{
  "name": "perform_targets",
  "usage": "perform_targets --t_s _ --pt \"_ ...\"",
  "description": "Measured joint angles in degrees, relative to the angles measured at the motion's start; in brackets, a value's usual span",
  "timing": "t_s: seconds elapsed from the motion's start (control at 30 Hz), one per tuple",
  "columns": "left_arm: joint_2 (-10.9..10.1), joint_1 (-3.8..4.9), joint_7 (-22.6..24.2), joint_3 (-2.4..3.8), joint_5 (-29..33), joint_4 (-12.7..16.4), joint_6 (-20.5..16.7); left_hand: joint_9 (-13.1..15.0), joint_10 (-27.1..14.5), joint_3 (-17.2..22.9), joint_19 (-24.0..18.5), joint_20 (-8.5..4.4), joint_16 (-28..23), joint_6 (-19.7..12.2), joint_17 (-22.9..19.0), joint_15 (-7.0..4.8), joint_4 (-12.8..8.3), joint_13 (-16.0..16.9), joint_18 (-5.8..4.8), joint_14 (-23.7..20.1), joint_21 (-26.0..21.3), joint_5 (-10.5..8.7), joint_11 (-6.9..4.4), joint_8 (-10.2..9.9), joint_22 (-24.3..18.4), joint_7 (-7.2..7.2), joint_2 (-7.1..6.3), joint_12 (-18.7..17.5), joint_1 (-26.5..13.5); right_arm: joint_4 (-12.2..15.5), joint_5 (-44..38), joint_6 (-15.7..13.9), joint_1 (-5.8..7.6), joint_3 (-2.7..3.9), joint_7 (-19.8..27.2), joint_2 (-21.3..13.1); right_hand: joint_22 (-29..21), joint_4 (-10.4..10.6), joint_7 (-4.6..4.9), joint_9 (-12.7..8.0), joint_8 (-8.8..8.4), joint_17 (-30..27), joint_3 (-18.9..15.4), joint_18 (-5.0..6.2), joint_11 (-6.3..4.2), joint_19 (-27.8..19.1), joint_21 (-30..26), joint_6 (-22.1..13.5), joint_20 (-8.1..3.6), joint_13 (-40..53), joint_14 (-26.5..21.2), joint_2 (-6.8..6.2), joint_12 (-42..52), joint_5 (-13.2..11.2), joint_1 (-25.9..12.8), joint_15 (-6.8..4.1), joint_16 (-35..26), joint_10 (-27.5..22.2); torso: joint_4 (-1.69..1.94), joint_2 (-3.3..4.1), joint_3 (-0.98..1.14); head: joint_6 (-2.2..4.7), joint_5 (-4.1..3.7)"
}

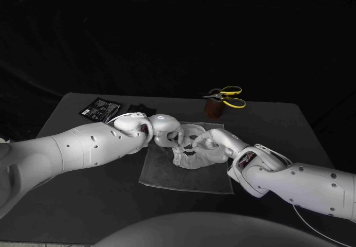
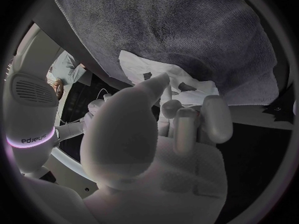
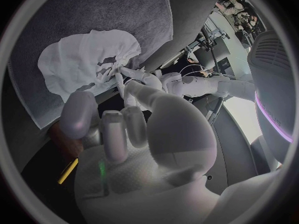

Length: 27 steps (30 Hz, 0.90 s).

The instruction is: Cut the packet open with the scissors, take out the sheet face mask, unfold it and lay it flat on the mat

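The white sheet mask (image 1: 190, 153) lies crumpled and partly unfolded on the grey mat (image 1: 164, 175). My left hand (image 1: 164, 128) is at the mask's upper left edge and my right hand (image 1: 210, 140) at its middle, by the holes, the two close together. In the left wrist view the thumb and a finger of my left hand (image 2: 163, 134) pinch the mask (image 2: 187, 77) over the mat (image 2: 181, 25). The right wrist view shows my right hand (image 3: 127, 134) pinching the mask (image 3: 84, 59) with its fingertips. The black packet (image 1: 100, 108) lies at the table's far left.
Yellow-handled scissors (image 1: 227, 96) stand in a brown holder (image 1: 214, 108) behind the mat. A small black scrap (image 1: 138, 108) lies beside the packet. The table's far edge runs behind them, and bare tabletop lies left and right of the mat.
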Motion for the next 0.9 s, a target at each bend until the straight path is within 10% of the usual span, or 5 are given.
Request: perform_targets --t_s 0.9 --pt "0.11 0.00 -1.81 0.01 -1.76 -0.13 2.11 -1.89 0.30 -1.82 0.62 0.20 0.52 -2.20 0.00 0.15 1.51 0.90 0.00 0.26 0.77 0.00 0.55 -5.15 0.20 1.11 -0.56 0.25 -0.03 -0.95 -1.56 0.38 0.10 -0.05 -1.75 0.47 0.04 -0.16 0.47 -0.23 -0.89 0.04 -0.15 0.00 0.15 -0.21 -0.28 -0.86 0.21 -0.01 0.01 0.00 -0.23 0.44 0.00 0.40 -0.18 0.14 0.03 -0.01 0.00 0.00 -0.14"
